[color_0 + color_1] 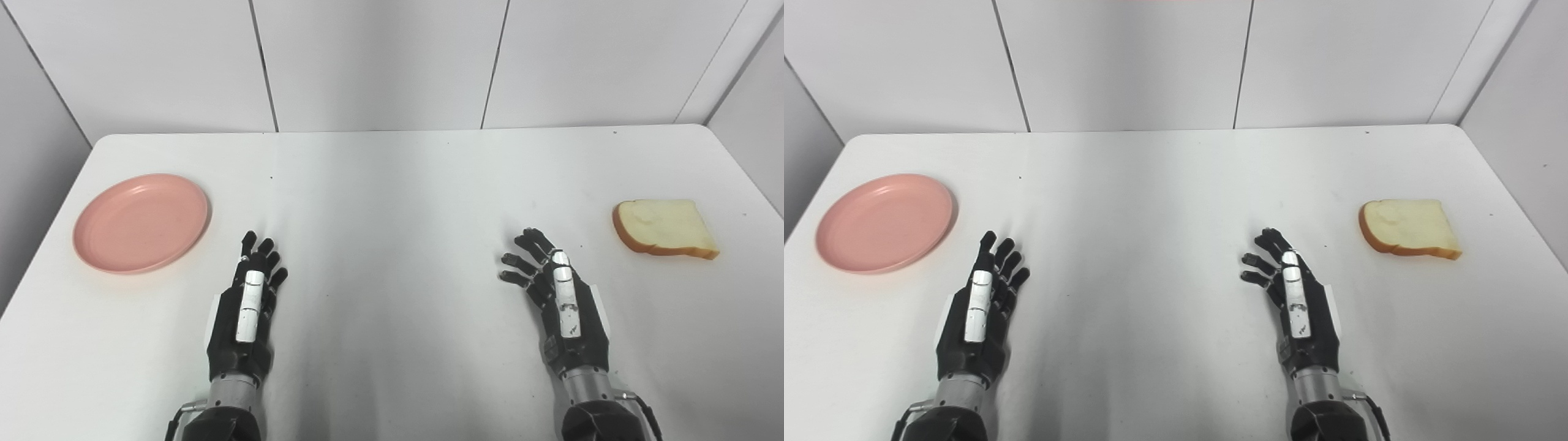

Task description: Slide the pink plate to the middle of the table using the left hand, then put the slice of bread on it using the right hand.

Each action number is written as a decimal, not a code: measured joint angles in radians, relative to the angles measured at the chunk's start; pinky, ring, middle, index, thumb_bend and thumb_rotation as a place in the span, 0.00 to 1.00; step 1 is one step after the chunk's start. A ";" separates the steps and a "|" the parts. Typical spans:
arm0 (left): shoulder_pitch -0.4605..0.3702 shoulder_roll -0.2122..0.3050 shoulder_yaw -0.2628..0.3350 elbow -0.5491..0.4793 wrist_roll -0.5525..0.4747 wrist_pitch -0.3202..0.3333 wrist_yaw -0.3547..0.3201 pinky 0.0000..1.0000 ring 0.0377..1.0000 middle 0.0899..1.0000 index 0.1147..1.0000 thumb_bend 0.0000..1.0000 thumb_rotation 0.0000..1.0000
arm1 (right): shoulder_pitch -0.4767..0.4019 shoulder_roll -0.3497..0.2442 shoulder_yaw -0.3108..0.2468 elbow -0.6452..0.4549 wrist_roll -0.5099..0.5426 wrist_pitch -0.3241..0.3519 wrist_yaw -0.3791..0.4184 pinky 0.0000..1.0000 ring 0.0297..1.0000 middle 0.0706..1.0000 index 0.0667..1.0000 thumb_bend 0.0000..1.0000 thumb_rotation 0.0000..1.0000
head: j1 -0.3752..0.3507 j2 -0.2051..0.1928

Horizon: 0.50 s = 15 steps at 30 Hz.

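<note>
A round pink plate (141,222) lies empty on the white table (392,184) at the left side. A slice of bread (663,228) with a brown crust lies flat at the right side. My left hand (248,306) is open and empty, edge-on over the table, a little right of and nearer than the plate, not touching it. My right hand (560,300) is open and empty, fingers spread, left of and nearer than the bread, apart from it.
White wall panels (380,61) stand behind the table's far edge. The table's left and right edges run close to the plate and the bread.
</note>
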<state>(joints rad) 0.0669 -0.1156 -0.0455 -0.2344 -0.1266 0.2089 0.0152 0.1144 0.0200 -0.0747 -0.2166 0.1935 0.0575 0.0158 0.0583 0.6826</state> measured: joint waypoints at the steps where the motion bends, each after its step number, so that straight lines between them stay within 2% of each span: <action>1: -0.002 0.000 0.000 0.005 0.000 -0.005 0.000 0.94 0.98 0.97 1.00 0.88 0.80 | 0.000 0.000 0.000 0.002 -0.001 0.000 0.001 0.67 0.72 0.81 0.79 0.70 0.88 | 0.005 -0.006; 5: -0.008 0.000 -0.002 0.018 0.000 -0.021 -0.001 0.94 0.97 0.97 1.00 0.86 0.80 | -0.004 -0.004 -0.001 0.020 -0.004 -0.012 0.009 0.67 0.72 0.81 0.79 0.71 0.88 | 0.020 -0.026; 6: -0.008 0.000 -0.004 0.025 0.000 -0.034 -0.001 0.94 0.97 0.97 1.00 0.85 0.80 | -0.004 -0.006 -0.001 0.026 -0.004 -0.021 0.012 0.68 0.72 0.81 0.79 0.71 0.88 | 0.032 -0.041; 8: -0.009 0.000 -0.009 0.042 0.008 -0.057 -0.002 0.94 0.97 0.97 1.00 0.85 0.81 | -0.006 -0.010 -0.002 0.031 0.001 -0.026 0.014 0.67 0.72 0.81 0.79 0.71 0.88 | 0.037 -0.046; 10: -0.010 -0.001 -0.015 0.057 0.018 -0.081 -0.003 0.94 0.96 0.96 1.00 0.84 0.81 | -0.008 -0.012 -0.002 0.038 0.005 -0.030 0.017 0.67 0.72 0.80 0.79 0.70 0.89 | 0.063 -0.080; 12: -0.012 -0.001 -0.020 0.076 0.020 -0.101 -0.003 0.94 0.96 0.96 1.00 0.84 0.81 | -0.011 -0.016 -0.003 0.044 0.009 -0.044 0.021 0.68 0.72 0.80 0.79 0.69 0.89 | 0.063 -0.080; 14: -0.014 -0.002 -0.026 0.093 0.024 -0.127 -0.003 0.94 0.96 0.97 1.00 0.83 0.82 | -0.016 -0.021 -0.003 0.054 0.019 -0.056 0.029 0.68 0.72 0.80 0.79 0.68 0.89 | 0.089 -0.132; 15: -0.014 -0.002 -0.029 0.105 0.030 -0.143 -0.003 0.94 0.96 0.97 1.00 0.83 0.82 | -0.021 -0.023 -0.003 0.061 0.025 -0.062 0.035 0.68 0.72 0.80 0.79 0.68 0.89 | 0.089 -0.132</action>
<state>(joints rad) 0.0527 -0.1179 -0.0747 -0.1299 -0.0963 0.0656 0.0125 0.0939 -0.0032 -0.0781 -0.1556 0.2182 -0.0044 0.0505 0.1473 0.5507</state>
